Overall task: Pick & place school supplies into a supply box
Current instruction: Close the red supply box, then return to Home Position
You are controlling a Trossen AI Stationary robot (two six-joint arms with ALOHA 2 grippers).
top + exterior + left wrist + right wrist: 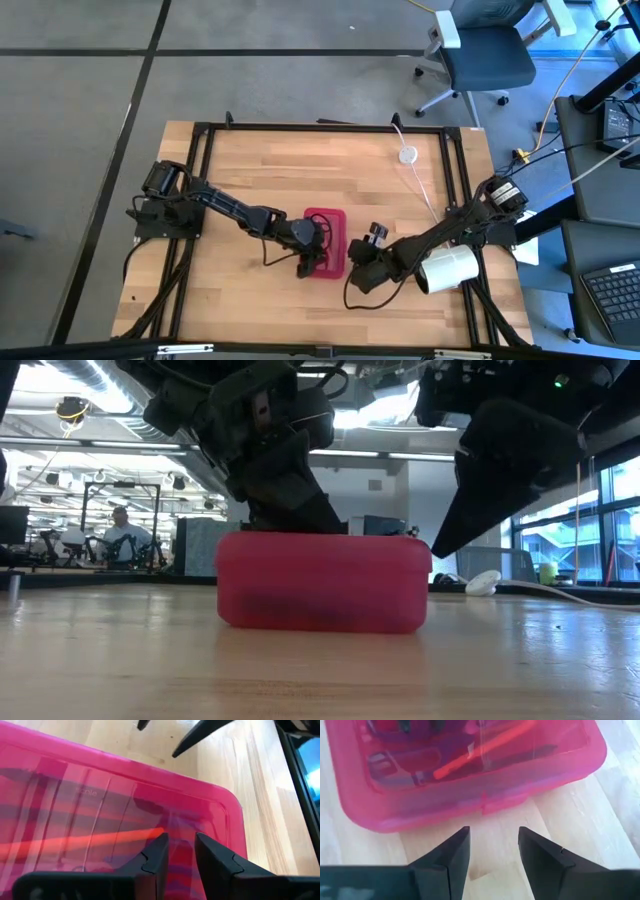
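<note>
The supply box [325, 243] is a red translucent case that lies shut and flat on the wooden table, also seen in the low view [322, 582]. Through its lid I see pens and pencils [485, 747] and bluish scissors handles [395, 775] inside. My left gripper [181, 842] is over the lid near the box's near left corner [306, 264], its fingers a narrow gap apart. My right gripper [492, 837] hovers open just right of the box [352, 262], pointing at the box's long side wall above bare table. My left gripper comes from above, slanting down. In the low view its dark fingers [290, 510] meet the top of the box's lid [175, 820]. The fingers pinch nothing. The box stays flat on the table.
A big white roll [447, 268] lies against the near side of my right arm. A small white round disc [407, 154] with a white cord sits near the far right edge, also visible in the low view [483, 582]. A person [120, 532] sits in the room beyond.
</note>
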